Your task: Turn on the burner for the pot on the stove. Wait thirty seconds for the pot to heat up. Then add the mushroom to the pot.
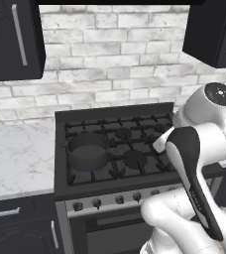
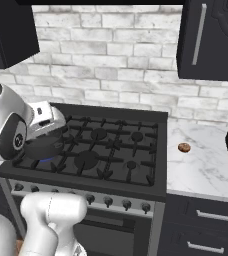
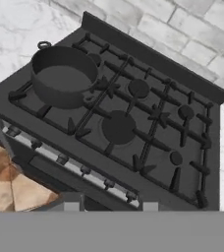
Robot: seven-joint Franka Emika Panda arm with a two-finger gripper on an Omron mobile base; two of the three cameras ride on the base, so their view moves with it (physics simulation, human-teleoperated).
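Blue flame lit at round black burner point(image 1: 90, 171) under dark grey matte pot point(image 1: 88, 151), near-left on black gas stove point(image 2: 136, 186); heating wait judged in hand; fingers' spread indeterminate, nothing held; next: fetch small brown mushroom point(image 2: 184, 147) from right-hand marble counter point(image 2: 206, 167).

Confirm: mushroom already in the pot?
No. In the right base view the mushroom lies on the counter right of the stove, and the hand view shows the pot empty.
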